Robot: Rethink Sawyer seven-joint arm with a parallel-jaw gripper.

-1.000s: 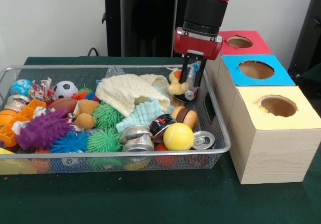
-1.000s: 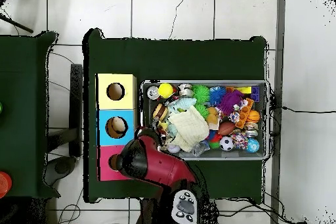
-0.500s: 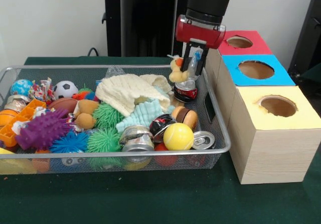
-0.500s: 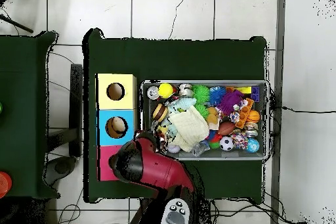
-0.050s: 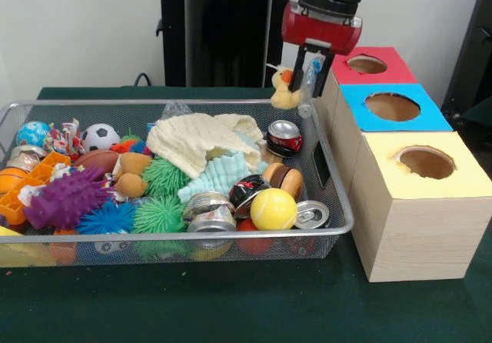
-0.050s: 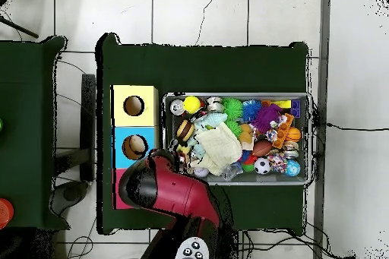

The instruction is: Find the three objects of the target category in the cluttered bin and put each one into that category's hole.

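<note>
The small yellow duck toy (image 5: 285, 89) hangs in the air above the far right corner of the wire bin (image 5: 338, 204), just beside the red-topped box (image 5: 388, 70). The hand (image 5: 309, 72) holds it: the black fingers (image 5: 300, 70) are closed narrow, and the duck sticks out to the left of them. A clear plastic bottle also shows between the fingers.

To the right of the bin stand 3 wooden boxes in a row, each with a round hole on top: the red-topped one farthest, the blue-topped box (image 5: 423, 116) in the middle and the yellow-topped box (image 5: 461, 181) nearest. In the overhead view the red arm (image 6: 171, 195) covers most of the red top, and something pale lies inside the blue hole (image 6: 134, 146).

Inside the bin, under the hand, a crushed red can (image 5: 283, 137) lies beside a cream knitted cloth (image 5: 192, 139). Near the front wall are a yellow ball (image 5: 273, 208), 2 silver cans (image 5: 209, 212), a purple spiky toy (image 5: 65, 198) and green spiky balls (image 5: 157, 214). A small football (image 5: 100, 137) lies at the far left. All stands on a dark green surface (image 5: 231, 304).
</note>
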